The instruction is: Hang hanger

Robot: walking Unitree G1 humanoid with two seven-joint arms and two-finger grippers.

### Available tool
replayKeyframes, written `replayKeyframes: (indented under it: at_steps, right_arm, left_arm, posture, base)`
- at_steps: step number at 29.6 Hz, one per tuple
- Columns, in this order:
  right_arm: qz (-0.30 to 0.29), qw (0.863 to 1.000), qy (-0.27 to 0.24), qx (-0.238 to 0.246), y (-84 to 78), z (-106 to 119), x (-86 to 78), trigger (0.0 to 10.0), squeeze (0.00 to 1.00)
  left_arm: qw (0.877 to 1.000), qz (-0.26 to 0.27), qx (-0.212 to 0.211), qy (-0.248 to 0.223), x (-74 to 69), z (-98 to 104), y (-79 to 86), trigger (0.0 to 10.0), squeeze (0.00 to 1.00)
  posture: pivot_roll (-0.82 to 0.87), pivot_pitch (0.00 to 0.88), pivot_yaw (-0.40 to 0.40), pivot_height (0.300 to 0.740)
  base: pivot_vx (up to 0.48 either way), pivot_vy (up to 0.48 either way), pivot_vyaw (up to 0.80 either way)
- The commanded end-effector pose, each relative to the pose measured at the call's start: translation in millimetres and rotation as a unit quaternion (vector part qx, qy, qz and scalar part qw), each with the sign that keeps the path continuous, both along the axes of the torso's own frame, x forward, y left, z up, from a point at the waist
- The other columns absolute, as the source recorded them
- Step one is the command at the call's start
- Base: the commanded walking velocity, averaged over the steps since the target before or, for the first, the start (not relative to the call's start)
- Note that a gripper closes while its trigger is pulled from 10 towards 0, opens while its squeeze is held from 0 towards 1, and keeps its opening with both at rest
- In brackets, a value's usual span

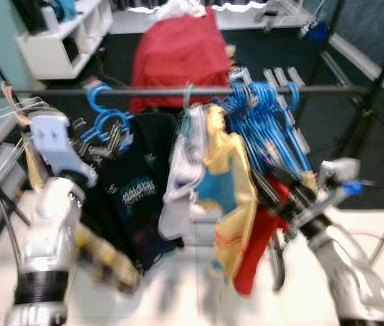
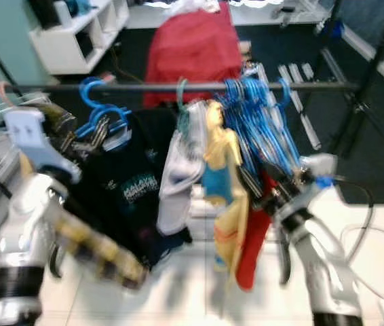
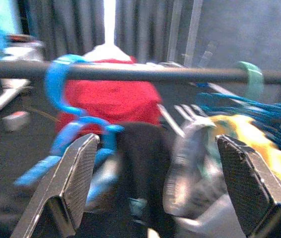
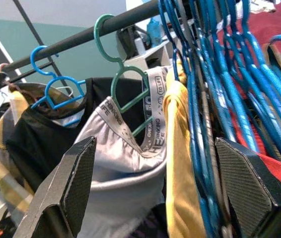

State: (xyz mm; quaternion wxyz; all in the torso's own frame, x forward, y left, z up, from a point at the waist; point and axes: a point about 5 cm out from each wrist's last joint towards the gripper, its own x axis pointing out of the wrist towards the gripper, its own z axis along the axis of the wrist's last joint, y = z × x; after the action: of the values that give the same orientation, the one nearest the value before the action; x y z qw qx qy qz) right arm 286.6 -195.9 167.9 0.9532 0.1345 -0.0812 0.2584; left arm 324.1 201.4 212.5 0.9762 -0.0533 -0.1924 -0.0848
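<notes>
The light, stiff blue hanger [image 1: 104,115] hooks the rail [image 1: 178,91] at upper left of frame, best gripped at its neck, with left gripper [image 3: 155,188] and right gripper [image 4: 155,188] both open

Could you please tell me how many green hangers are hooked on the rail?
1: the green hanger on the rail, carrying the grey garment. Others may hide among the blue hangers.

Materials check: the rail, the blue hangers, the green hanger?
Rail: looks like metal tube, dark matte finish; thin, straight, evenly round.
Blue hangers: likely moulded plastic, glossy; thin bright blue strips with highlights.
Green hanger: likely plastic too, duller teal; moulded hook and loop shape.
None is certain from looks alone.
</notes>
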Motion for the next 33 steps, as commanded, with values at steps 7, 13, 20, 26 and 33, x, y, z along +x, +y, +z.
replayKeyframes:
  at_steps: [7,13,20,26,33]
  right_arm:
    - [-0.003,1.0,0.006,-0.012,1.5,-3,-2.3,10.0,0.0]
    - [-0.011,0.998,0.035,-0.053,3.1,-11,2.5,10.0,0.0]
    - [0.051,0.976,0.076,-0.199,26.3,-30,3.3,10.0,0.0]
    - [0.027,0.971,0.098,-0.217,23.9,-35,9.2,10.0,0.0]
    - [-0.099,0.949,0.129,-0.271,2.4,-34,38.7,10.0,0.0]
  left_arm:
    - [0.996,-0.089,0.024,-0.005,-8.5,6,-10.3,10.0,0.0]
    - [0.993,-0.115,0.031,0.016,-10.1,-4,-25.9,10.0,0.0]
    - [0.992,-0.109,0.015,0.055,-9.2,-25,-58.9,10.0,0.0]
    - [0.992,-0.111,0.013,0.064,-9.0,-28,-62.0,10.0,0.0]
    - [0.989,-0.105,0.007,0.099,-12.7,-48,-72.5,10.0,0.0]
  posture:
    - [-0.13,0.149,0.036,0.74]
    - [-0.13,0.152,0.039,0.74]
    - [-0.12,0.159,0.047,0.74]
    - [-0.13,0.162,0.052,0.74]
    - [-0.12,0.164,0.057,0.74]
  base:
    - [0.0,0.0,0.0]
    - [0.0,0.0,0.0]
    - [0.0,0.0,0.0]
    - [0.0,0.0,0.0]
    - [0.0,0.0,0.0]
